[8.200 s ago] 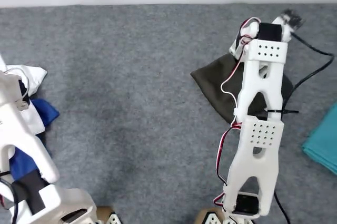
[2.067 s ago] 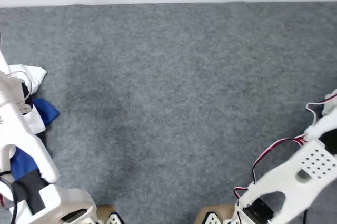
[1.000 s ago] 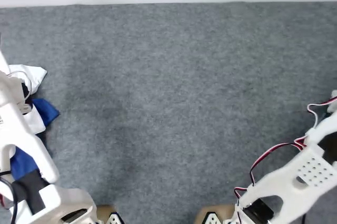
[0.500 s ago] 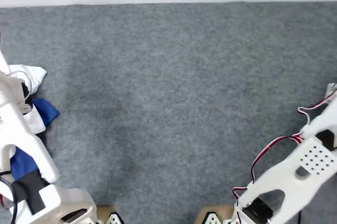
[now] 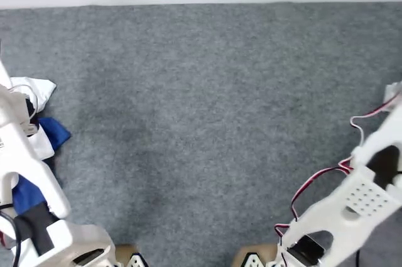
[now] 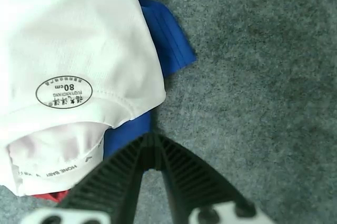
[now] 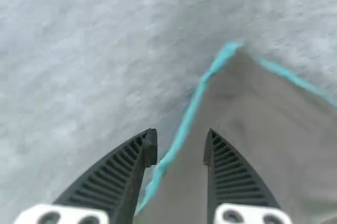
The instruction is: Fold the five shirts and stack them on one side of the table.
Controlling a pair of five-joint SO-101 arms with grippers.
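Grey felt table cover (image 5: 207, 91), both arm bases at the near edge. Left arm (image 5: 28, 160) stands over the loose pile at the table's left side: white shirt (image 6: 68, 39) on top, blue shirt (image 6: 168, 45) beneath, a red scrap (image 6: 52, 196) peeking out. Left gripper (image 6: 153, 142) has its jaws pinched together, tips by the blue shirt's edge. Right arm (image 5: 361, 198) angles toward the right edge. Right gripper (image 7: 180, 147) is partly open above a folded olive-grey shirt (image 7: 263, 129) lying on a teal shirt (image 7: 218, 61).
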